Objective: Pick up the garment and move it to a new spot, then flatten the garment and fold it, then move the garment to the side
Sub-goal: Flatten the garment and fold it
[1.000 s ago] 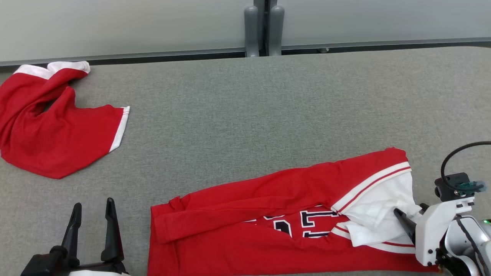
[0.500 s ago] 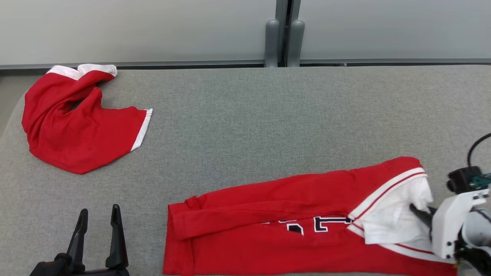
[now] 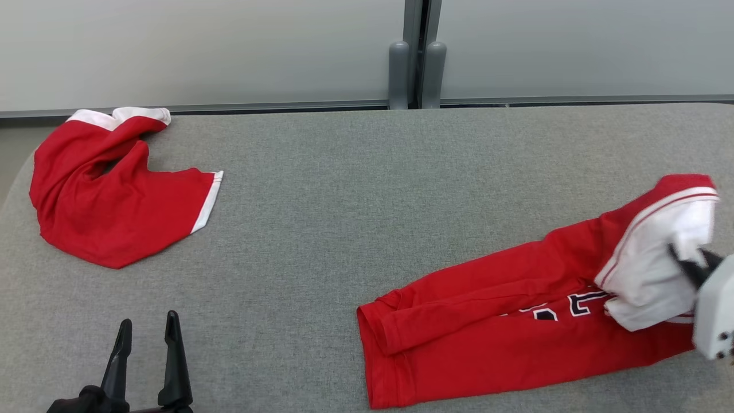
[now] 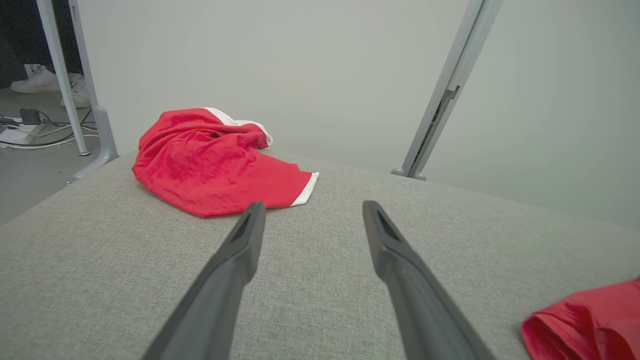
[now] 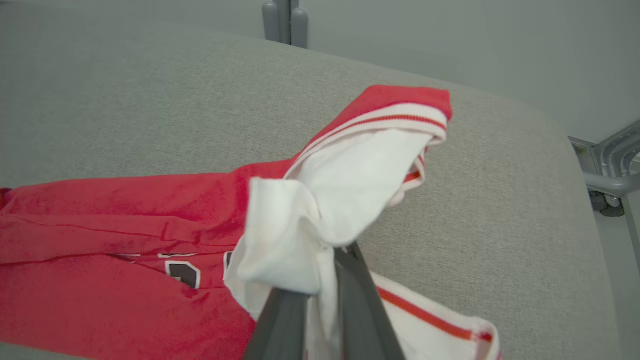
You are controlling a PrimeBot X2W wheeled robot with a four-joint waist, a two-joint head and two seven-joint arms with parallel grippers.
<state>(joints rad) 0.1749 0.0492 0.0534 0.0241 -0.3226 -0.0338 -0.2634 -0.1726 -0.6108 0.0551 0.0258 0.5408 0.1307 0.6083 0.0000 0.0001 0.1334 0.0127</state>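
The garment (image 3: 487,327) is a red shirt with dark lettering and a white sleeve, lying folded lengthwise across the right half of the grey table (image 3: 344,201). My right gripper (image 3: 685,264) is shut on its bunched white sleeve (image 5: 320,210) and holds that end lifted off the cloth surface. In the right wrist view the two fingers (image 5: 360,295) pinch the white fabric, with the red body (image 5: 100,260) trailing left. My left gripper (image 3: 146,332) stands open near the front left, nothing between its fingers (image 4: 250,235).
A second red garment (image 3: 109,206) with white trim lies crumpled at the far left corner, also ahead of the left gripper (image 4: 210,170). Grey posts (image 3: 416,74) stand behind the table. The table's rounded right edge (image 5: 575,210) is close to the held sleeve.
The right gripper shut on the white sleeve and pulled the garment to the right and away, lifting that end. The head camera shifted. The left gripper stayed open and still.
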